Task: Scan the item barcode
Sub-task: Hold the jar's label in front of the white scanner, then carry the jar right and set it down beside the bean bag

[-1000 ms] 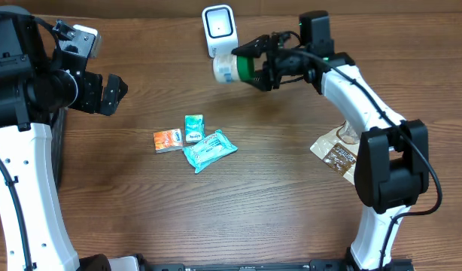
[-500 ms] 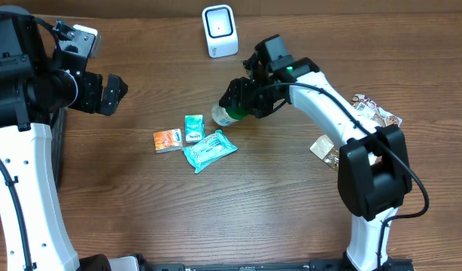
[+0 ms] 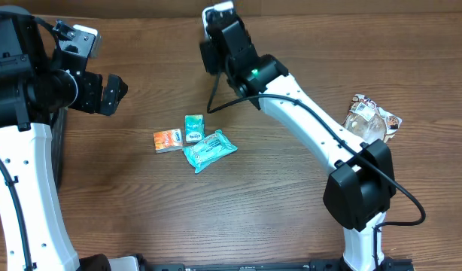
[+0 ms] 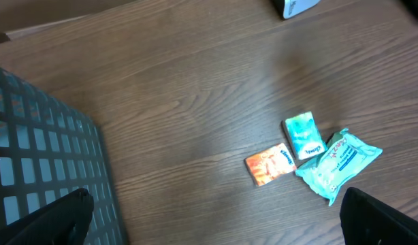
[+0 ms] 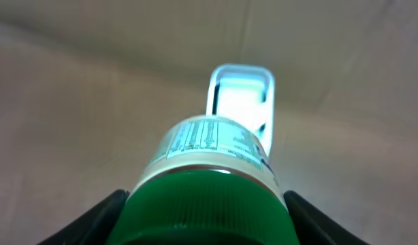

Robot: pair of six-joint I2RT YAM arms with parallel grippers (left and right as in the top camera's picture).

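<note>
The right pincer is pinching a bottle. Its two fingers press on the sides of the fat green cap, which is ridged all the way round. The rest of the bottle is white. It has a label with rows of tiny print, too small to read.

The bottle is up in the air at the far side of the worktop. It lies on its side. Its cap faces the wrist camera and its other end points at the scanner. The scanner is a small white box with round corners and a pale window. The bottle is just in front of that window. I cannot tell if they touch. From above, the right arm hides the bottle and most of the scanner.

The left pincer is spread wide and holds nothing. It hangs over the left side of the worktop, to the right of a dark basket.

In the middle of the worktop lie an orange packet, a little teal packet and a bigger teal pouch, all close together. A crinkly snack bag lies on the right, well apart from them.
</note>
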